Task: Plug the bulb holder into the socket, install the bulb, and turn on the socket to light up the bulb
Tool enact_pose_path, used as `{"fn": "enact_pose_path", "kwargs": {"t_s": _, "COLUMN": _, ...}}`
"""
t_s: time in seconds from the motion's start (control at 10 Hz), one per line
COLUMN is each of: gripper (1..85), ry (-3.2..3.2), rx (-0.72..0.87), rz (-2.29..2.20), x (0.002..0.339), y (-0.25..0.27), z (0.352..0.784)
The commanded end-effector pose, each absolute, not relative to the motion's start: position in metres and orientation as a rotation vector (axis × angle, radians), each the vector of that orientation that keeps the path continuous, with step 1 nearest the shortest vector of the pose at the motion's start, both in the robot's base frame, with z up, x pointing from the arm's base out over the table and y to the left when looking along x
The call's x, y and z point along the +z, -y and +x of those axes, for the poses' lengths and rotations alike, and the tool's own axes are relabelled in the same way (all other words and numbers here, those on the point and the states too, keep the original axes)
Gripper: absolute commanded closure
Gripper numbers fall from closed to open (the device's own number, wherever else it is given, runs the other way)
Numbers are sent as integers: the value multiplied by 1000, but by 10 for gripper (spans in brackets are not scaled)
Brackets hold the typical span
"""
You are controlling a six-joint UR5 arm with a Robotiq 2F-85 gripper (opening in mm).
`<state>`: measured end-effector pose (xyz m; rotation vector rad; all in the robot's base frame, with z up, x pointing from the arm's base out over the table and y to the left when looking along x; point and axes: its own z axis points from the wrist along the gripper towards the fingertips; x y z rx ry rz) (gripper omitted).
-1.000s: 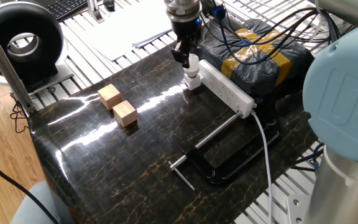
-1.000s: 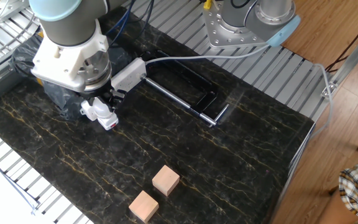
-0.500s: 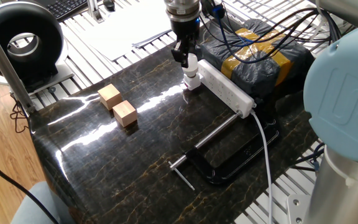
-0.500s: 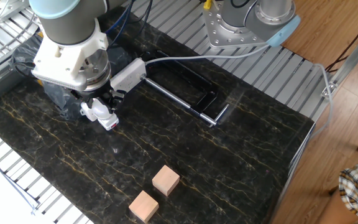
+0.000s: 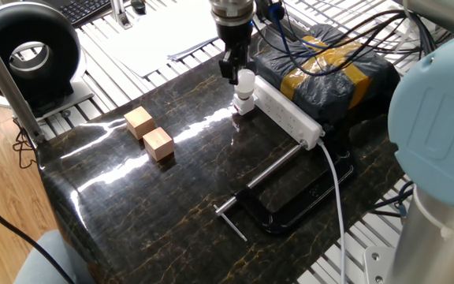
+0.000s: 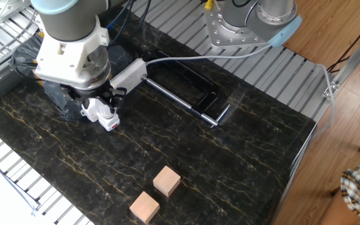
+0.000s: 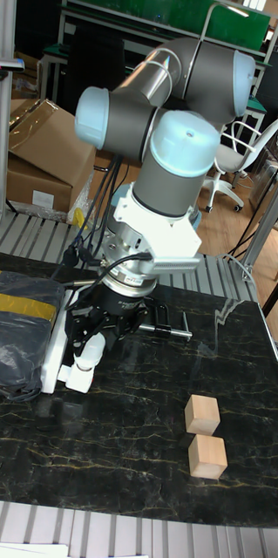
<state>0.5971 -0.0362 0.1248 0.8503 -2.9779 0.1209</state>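
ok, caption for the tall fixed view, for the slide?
UR5 gripper above the bulb seated in the bulb holder at the socket end; two wooden cubes nearby.

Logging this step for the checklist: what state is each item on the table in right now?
bulb: unlit, upright, out of the tool's grip, sitting on the bulb holder.
bulb holder: plugged in at the socket's end.
socket: flat on table; switch position unreadable.
tool: open, not holding the bulb.
clamp: lying flat, untouched.

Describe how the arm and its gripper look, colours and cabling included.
The arm is built of grey tubular links with rounded light-blue joint caps. Its wrist ends in a white flange over a silver metal ring. The gripper is small and black. Black cables trail behind it.
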Motion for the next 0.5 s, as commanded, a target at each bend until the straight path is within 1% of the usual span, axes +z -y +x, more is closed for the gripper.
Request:
{"fn": "enact_pose_path", "kwargs": {"t_s": 0.0, "gripper": 263, "ry": 2904, "rx": -5, "rz": 1167, "x": 145, "y": 6, "z": 589}}
{"fn": "enact_pose_path", "kwargs": {"t_s": 0.1, "gripper": 263, "ry": 2819, "rx": 43, "rz": 1396, "x": 155, "y": 11, "z": 590}}
{"fn": "enact_pose_path", "kwargs": {"t_s": 0.2, "gripper": 263, "ry": 2695, "rx": 129, "rz": 1628, "x": 164, "y": 20, "z": 590}}
{"fn": "enact_pose_path", "kwargs": {"t_s": 0.4, "gripper": 270, "ry": 2456, "rx": 197, "rz": 2007, "x": 168, "y": 23, "z": 601}}
